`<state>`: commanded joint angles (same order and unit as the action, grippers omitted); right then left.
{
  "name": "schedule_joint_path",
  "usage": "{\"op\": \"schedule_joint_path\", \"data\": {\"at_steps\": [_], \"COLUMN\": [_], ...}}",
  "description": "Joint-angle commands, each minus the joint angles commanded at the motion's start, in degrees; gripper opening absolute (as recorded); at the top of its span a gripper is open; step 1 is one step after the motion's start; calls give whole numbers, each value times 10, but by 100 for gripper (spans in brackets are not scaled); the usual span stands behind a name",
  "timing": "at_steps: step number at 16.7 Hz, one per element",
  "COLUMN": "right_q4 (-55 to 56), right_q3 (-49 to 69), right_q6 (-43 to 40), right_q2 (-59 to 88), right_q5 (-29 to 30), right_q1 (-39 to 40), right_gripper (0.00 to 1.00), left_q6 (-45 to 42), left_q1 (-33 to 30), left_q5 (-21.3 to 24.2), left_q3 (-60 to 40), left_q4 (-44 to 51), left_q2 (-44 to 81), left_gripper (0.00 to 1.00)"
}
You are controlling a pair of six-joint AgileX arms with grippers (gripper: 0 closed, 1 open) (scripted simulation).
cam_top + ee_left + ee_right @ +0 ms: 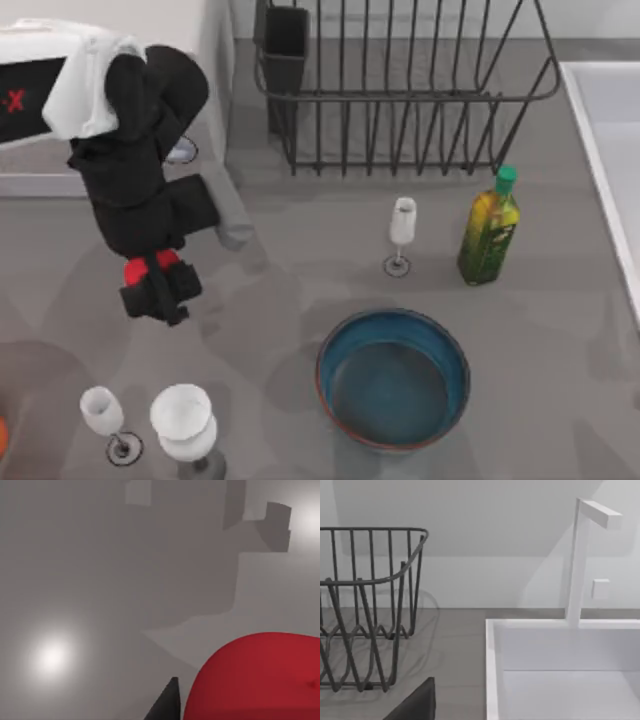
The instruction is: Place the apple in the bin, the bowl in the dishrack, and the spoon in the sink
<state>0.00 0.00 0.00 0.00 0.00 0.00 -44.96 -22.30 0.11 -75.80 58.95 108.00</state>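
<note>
My left gripper [157, 280] is shut on the small red apple [150, 266] over the left part of the table. In the left wrist view the apple [260, 680] bulges beside one dark fingertip [167, 705], with bare grey table below. The blue bowl [393, 378] sits upright at the front centre, apart from both arms. At the back stands the black wire dishrack [400, 95], also visible as the dishrack [365, 610]. The white sink [610, 140] runs along the right edge, and the sink [560, 645] has a tap. The spoon is hidden. My right gripper [415, 705] is parked near the sink.
A green bottle [490, 228] and a small wine glass [402, 232] stand between bowl and dishrack. Two more glasses [105, 415] [185, 422] stand at the front left, below my left gripper. A white microwave [215, 60] is behind the left arm. An orange object [2, 436] touches the left edge.
</note>
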Motion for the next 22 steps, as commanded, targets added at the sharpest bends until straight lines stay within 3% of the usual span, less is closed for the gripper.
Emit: {"op": "schedule_joint_path", "data": {"at_steps": [4, 11, 15, 22], "right_q4": [0, 0, 0, 0], "right_q3": [0, 0, 0, 0], "right_q6": [0, 0, 0, 0], "right_q2": [0, 0, 0, 0], "right_q5": [0, 0, 0, 0], "right_q1": [0, 0, 0, 0], "right_gripper": [100, 100, 100, 100], "left_q6": [3, 18, 107, 283], "left_q1": [0, 21, 106, 311], "left_q5": [0, -15, -54, -125], "left_q3": [-47, -34, 22, 114], "left_q4": [71, 78, 97, 131], "left_q2": [-32, -51, -139, -320], "left_gripper": [0, 0, 0, 0]}}
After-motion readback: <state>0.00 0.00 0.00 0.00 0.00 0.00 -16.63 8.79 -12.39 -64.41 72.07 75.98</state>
